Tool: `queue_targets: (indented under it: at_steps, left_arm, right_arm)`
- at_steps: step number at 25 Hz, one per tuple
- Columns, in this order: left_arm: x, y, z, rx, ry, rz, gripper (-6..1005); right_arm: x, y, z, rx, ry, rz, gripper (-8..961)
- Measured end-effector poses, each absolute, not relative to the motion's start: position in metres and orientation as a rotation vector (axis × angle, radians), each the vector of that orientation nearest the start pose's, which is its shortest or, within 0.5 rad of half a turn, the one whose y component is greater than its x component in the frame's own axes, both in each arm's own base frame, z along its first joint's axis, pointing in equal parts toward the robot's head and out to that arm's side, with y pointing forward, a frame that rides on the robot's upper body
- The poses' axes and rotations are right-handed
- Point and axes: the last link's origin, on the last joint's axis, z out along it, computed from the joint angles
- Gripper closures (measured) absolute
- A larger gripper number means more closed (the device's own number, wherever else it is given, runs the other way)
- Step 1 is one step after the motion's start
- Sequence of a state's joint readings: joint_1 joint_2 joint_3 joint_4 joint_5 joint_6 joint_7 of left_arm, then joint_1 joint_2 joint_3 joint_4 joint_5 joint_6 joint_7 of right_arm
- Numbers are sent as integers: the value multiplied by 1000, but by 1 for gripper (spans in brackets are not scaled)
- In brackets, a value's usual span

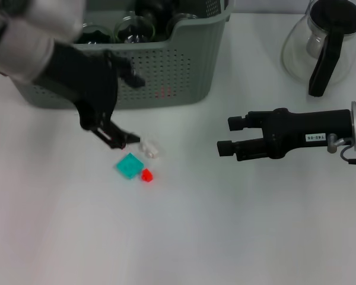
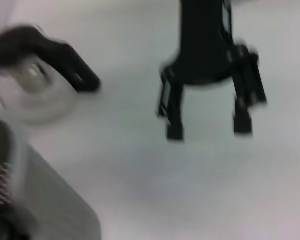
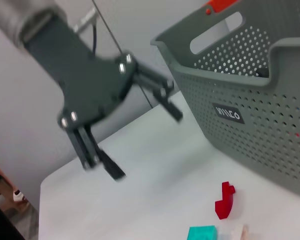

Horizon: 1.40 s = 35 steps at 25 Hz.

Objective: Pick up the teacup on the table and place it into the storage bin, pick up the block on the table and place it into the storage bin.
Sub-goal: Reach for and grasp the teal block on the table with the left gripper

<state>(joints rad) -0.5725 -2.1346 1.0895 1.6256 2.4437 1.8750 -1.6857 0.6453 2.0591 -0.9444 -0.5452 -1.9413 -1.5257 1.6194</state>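
The grey-green storage bin (image 1: 166, 65) stands at the back left, with glass cups (image 1: 130, 27) inside it. No teacup shows on the table. In front of the bin lie a teal block (image 1: 129, 165), a small red block (image 1: 146, 175) and a whitish block (image 1: 150, 148). My left gripper (image 1: 133, 113) is open and empty, its lower fingertip just left of the whitish block. My right gripper (image 1: 224, 135) is open and empty, hovering right of the blocks. The right wrist view shows the left gripper (image 3: 145, 142), the bin (image 3: 250, 100) and the red block (image 3: 224, 201).
A glass carafe (image 1: 326, 47) with a black handle stands at the back right. It also shows in the left wrist view (image 2: 35, 85), beside the right gripper (image 2: 209, 131) and a corner of the bin (image 2: 50, 200).
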Motion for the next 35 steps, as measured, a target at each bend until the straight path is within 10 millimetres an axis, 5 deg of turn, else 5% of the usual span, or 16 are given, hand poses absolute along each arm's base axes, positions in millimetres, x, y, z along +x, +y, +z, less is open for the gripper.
queue_targets:
  at_steps: [7,14,35]
  left_arm:
    - [-155,323,6,-2908,450,677,52]
    - [-160,316,-22,-2918,672,846,51]
    - [-167,321,-61,-2899,992,1113,88]
  right_arm:
    - [218,339,-41,-2961,895,627,68]
    - [216,340,-42,-2988,869,592,68]
    - [207,351,-43,-2946,901,600,68]
